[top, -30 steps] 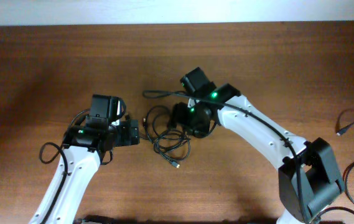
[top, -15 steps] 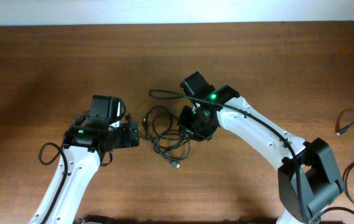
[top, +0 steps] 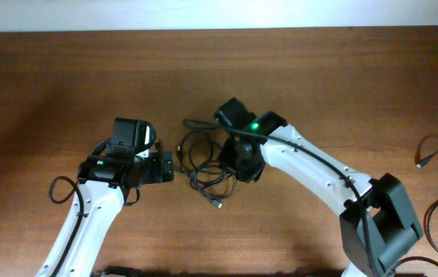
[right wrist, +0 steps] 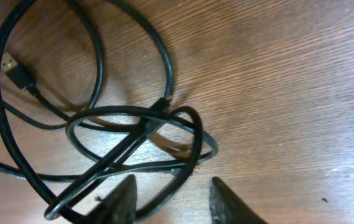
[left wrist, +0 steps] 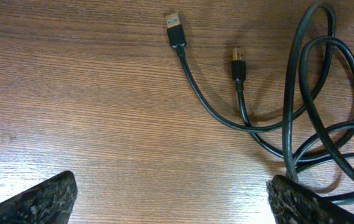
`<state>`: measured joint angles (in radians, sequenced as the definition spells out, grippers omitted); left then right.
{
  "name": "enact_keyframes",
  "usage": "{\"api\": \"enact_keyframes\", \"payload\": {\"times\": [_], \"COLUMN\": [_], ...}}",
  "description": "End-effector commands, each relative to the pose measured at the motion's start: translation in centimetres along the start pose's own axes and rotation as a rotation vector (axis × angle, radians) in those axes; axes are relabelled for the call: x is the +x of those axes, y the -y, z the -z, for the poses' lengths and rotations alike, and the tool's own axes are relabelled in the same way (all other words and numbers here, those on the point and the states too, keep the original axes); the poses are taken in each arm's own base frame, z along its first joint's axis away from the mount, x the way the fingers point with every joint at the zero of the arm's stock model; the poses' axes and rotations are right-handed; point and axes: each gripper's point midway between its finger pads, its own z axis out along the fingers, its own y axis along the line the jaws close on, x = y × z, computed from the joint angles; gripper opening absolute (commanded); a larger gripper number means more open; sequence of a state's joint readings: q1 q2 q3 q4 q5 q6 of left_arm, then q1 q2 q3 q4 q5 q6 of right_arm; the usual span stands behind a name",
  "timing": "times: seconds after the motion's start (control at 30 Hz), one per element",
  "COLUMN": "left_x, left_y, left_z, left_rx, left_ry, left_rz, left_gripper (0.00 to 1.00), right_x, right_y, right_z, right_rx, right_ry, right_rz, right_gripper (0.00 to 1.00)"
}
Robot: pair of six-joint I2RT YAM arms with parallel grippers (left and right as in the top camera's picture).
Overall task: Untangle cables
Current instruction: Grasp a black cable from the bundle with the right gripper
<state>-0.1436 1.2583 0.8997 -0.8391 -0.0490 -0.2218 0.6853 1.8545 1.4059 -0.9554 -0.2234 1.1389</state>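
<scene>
Cables on table, partly beneath right arm

Crowded just left of the cable bundle by the left gripper, overhung along its right edge by the right gripper; open tabletop on its far and near sides.

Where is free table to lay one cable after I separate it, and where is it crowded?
Free: the wide strip of table along the far edge, behind both arms, and the patch between the right arm and the loose cable at the right edge. Crowded: the middle, where the cable bundle lies between the left hand and the right hand.
</scene>
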Motion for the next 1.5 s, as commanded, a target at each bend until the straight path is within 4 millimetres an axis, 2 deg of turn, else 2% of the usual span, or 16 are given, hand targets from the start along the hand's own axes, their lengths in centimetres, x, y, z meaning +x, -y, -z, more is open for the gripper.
{"api": "enact_keyframes", "payload": {"times": [0.0, 0.1, 0.37, 0.6, 0.83, 0.93, 1.0, 1.13, 1.3, 1.4, 1.47], "left_x": [-0.6, -0.6, -0.6, -0.5, -0.5, -0.5, -0.5, -0.5, -0.6, -0.6, -0.3], "left_y": [0.3, 0.3, 0.3, 0.3, 0.3, 0.3, 0.3, 0.2, 0.2, 0.5, 1.8], "left_z": [0.7, 0.7, 0.7, 0.7, 0.7, 0.7, 0.7, 0.7, 0.7, 0.7, 0.8], "left_rx": [0.017, 0.018, 0.017, 0.016, 0.016, 0.016, 0.016, 0.014, 0.013, 0.03, 0.104], "left_ry": [0.023, 0.023, 0.023, 0.019, 0.019, 0.019, 0.019, 0.019, 0.025, 0.021, 0.01], "left_rz": [0.008, 0.008, 0.008, 0.007, 0.007, 0.007, 0.007, 0.007, 0.002, -0.044, -0.102], "left_gripper": [0.99, 0.99, 0.99, 0.99, 0.99, 0.99, 0.99, 0.99, 0.99, 0.99, 0.99], "right_x": [0.5, 0.8, 0.5, 0.8, 2.1, 1.9, 1.7, 1.0, -0.2, -1.8, -2.8], "right_y": [0.0, -0.2, -0.1, 0.6, 0.7, 0.2, -0.5, -0.5, -0.3, 0.2, 0.2], "right_z": [-0.4, -0.5, -0.6, -0.8, -2.5, -2.6, -2.6, -2.5, -2.1, -0.3, 1.4], "right_rx": [0.025, 0.023, 0.03, 0.057, 0.051, 0.029, -0.002, -0.001, -0.007, -0.011, -0.027], "right_ry": [0.039, 0.039, 0.06, 0.05, 0.04, 0.049, 0.058, 0.09, 0.102, 0.114, 0.131], "right_rz": [-0.084, -0.093, -0.114, -0.135, -0.129, -0.14, -0.135, -0.135, -0.1, -0.041, 0.0], "right_gripper": [0.26, 0.19, 0.2, 0.38, 0.41, 0.41, 0.35, 0.04, 0.04, 0.04, 0.04]}}
